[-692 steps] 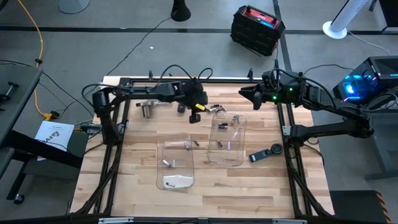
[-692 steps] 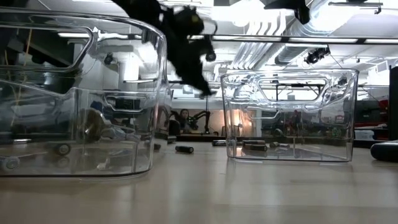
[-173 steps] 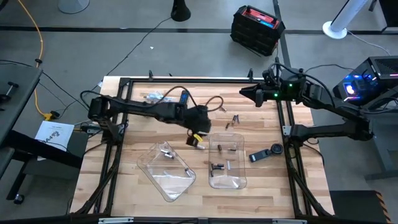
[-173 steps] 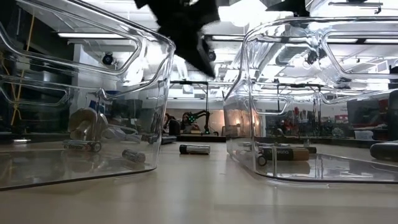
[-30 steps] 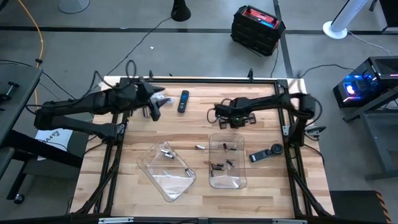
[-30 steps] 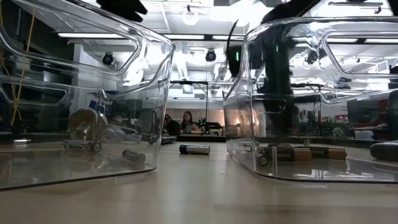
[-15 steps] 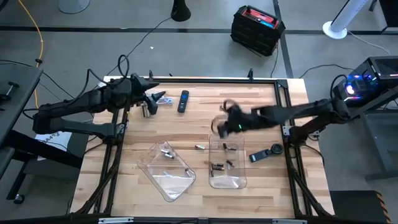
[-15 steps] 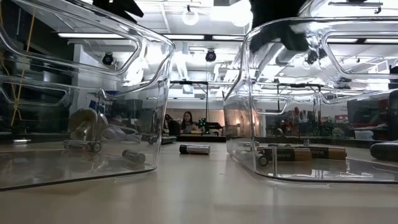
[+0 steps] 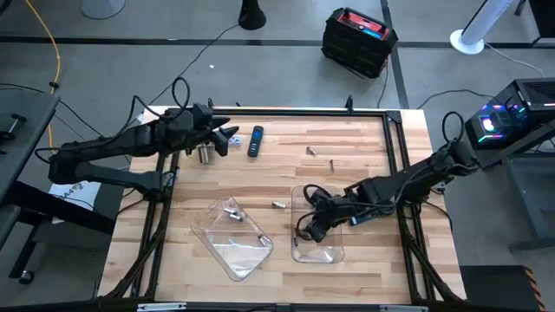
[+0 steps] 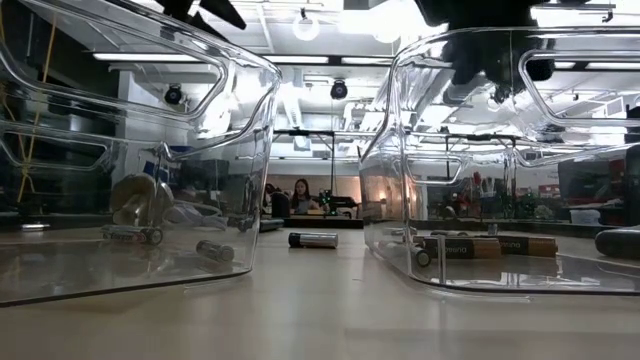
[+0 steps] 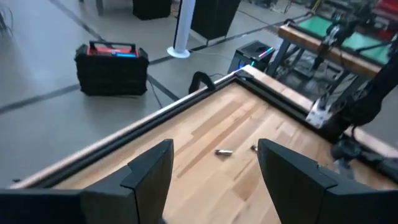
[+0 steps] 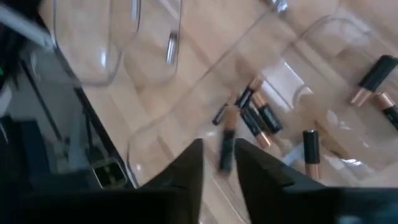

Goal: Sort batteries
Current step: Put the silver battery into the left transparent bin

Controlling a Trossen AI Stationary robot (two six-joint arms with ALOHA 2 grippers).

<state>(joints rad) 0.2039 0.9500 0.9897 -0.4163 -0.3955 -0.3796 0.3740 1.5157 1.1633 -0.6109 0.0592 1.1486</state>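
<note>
We see a dark remote-like gadget [image 9: 256, 141] at the upper centre of the wooden table [image 9: 355, 147], a silvery metal cup [image 9: 205, 154] to its left, and a black case with a red top [image 9: 359, 38] on the floor beyond.

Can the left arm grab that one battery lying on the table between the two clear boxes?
Probably yes. The battery lies on bare wood between the trays, nothing over it. The left gripper is open near the back edge, so it must travel forward; the right gripper hangs over the right tray.
</note>
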